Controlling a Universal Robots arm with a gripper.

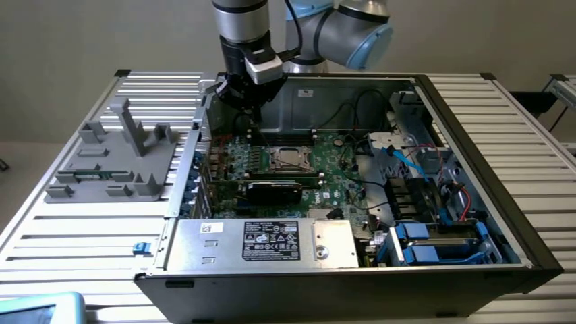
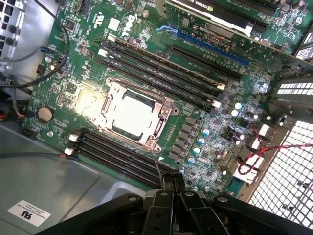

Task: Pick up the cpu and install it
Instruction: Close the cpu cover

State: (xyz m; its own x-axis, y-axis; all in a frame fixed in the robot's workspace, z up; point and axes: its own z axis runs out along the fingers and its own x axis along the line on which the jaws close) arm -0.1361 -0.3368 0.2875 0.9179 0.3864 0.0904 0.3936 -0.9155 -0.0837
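Silver and shiny, the cpu lies flat in the middle of the green board, inside the open computer case. It sits in the socket, with a metal frame all around it. In the wrist view a bright light shines on its top, so it looks almost white.

The robot arm comes down from above. Its black fingers hang over the back part of the case. In the exterior view they are at about eleven o'clock from the cpu, near it but not touching it. In the wrist view the fingers are pressed together, and there is nothing between them.

Long black slots run along both sides of the socket. In the exterior view a black card stands on the board at six o'clock from the cpu, just beside the slots. Further that way, a silver box with a black and white label sits at the front of the case. Blue parts sit at about four o'clock from the cpu, near the corner of the case.

The case stands on a counter made of metal strips. At nine o'clock from the case a grey plastic stand with tall posts sits on the counter, close to the case wall.
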